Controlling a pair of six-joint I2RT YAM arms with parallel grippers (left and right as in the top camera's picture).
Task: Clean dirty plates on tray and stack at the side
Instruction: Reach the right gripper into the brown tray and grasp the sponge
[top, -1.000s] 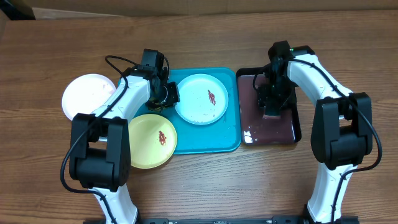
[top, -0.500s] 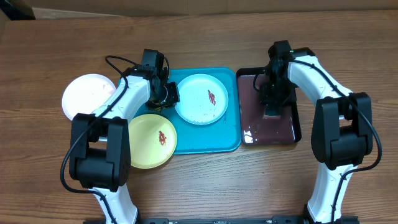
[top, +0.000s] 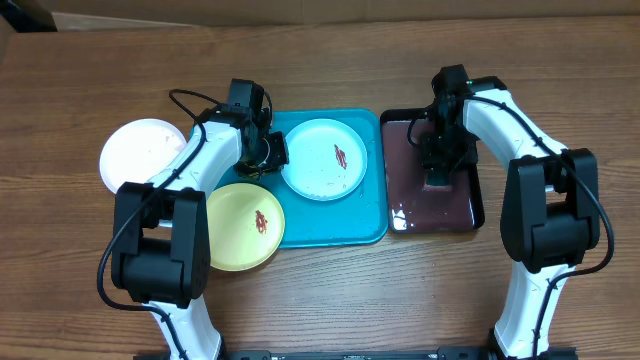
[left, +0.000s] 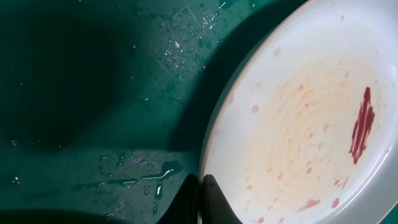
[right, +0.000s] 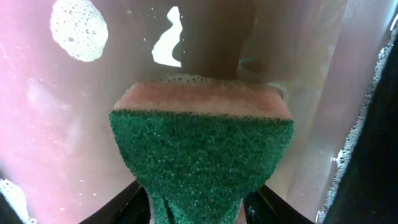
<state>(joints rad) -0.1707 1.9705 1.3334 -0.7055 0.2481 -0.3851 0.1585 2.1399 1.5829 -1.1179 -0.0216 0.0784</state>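
Three plates, two of them visibly dirty, mark a job barely begun. Just left of the tray (top: 345, 228), a white plate (top: 140, 152) sits alone on the table (top: 330, 300), showing no clear smear from above; whether it has been cleaned cannot be told. A yellow-green plate (top: 243, 226) overlaps the tray's lower left corner, half on it and half off, with a red-brown smear at its centre. The left gripper (top: 271, 152) reaches over the tray's left side, its fingers close together and apparently pinching the rim of the light blue plate (top: 324, 159). That plate lies flat on the tray's upper half and bears its own red streak. Just right of the tray, touching its edge, a black tray (top: 472, 215) holds dark soapy liquid. There the right gripper (top: 438, 170) pinches a green-and-pink sponge (right: 202, 149), pointed down at the suds. Scrubbing both smeared plates and stacking all three beside the tray appear left to do.
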